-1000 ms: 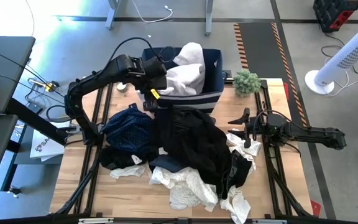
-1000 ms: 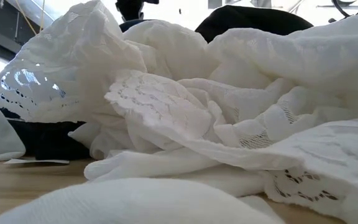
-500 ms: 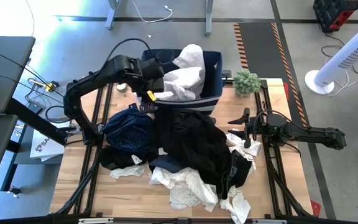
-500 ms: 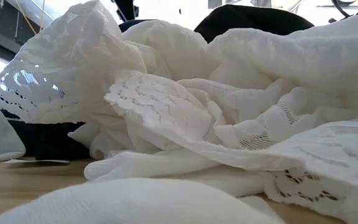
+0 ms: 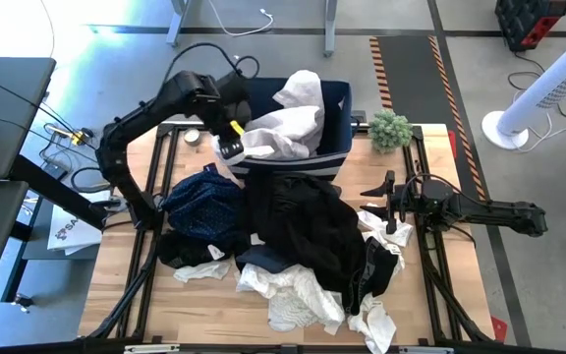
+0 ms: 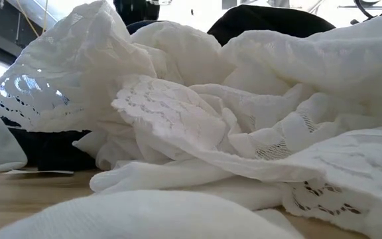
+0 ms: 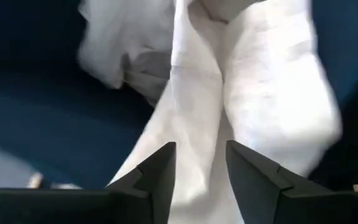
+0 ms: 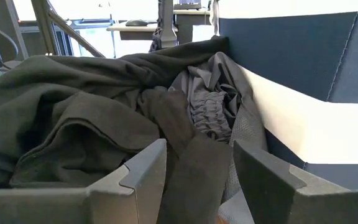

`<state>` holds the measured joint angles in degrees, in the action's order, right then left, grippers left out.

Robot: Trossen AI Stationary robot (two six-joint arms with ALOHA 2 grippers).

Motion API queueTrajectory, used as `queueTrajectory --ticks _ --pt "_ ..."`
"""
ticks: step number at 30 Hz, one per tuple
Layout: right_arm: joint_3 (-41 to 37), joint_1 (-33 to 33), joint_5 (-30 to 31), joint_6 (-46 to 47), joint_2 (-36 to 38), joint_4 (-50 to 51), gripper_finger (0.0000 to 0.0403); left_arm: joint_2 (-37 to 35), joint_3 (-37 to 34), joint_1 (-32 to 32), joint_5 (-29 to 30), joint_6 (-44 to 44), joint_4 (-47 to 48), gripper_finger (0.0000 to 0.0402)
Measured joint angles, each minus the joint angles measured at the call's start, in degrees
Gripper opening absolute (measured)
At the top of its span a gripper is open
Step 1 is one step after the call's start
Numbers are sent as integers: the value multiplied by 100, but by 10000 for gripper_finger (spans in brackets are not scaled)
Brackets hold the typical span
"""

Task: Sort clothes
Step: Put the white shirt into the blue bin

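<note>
A dark blue fabric bin (image 5: 338,94) stands at the table's far edge with white garments (image 5: 293,113) heaped in it. My left gripper (image 5: 231,145) is open over the bin's left side, and white cloth (image 7: 253,93) shows beyond its fingers (image 7: 201,149). A large black pile (image 5: 303,226) lies mid-table, a navy dotted garment (image 5: 202,202) lies to its left, and white lace shirts (image 5: 293,295) lie at the near edge and fill the low view (image 6: 178,113). My right gripper (image 5: 373,195) is open at the right, facing the black pile (image 8: 73,137).
A small green plant (image 5: 389,128) stands right of the bin. Small white pieces (image 5: 376,224) lie by my right gripper. The bin's blue wall (image 8: 291,50) is close to my right gripper. Bare wood shows at the table's far left corner (image 5: 170,157) and its near left (image 5: 136,305).
My left gripper has gone toward the table's left and far edge, from the bin's front to its left side. The white heap's left edge now reaches further left, toward the gripper. My right arm has kept still.
</note>
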<state>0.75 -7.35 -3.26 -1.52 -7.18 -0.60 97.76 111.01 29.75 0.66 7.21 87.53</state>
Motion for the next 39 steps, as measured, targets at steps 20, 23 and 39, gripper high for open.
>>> queueTrajectory --ticks 20,23,39 --pt "0 0 1 0 2 0 184 358 1701 113 836 -163 -1101 4" --pt "0 0 1 -1 2 0 184 352 2416 149 1089 -252 -1821 2" --pt "0 0 0 0 2 0 184 810 1137 -3 -582 -631 -4050 1"
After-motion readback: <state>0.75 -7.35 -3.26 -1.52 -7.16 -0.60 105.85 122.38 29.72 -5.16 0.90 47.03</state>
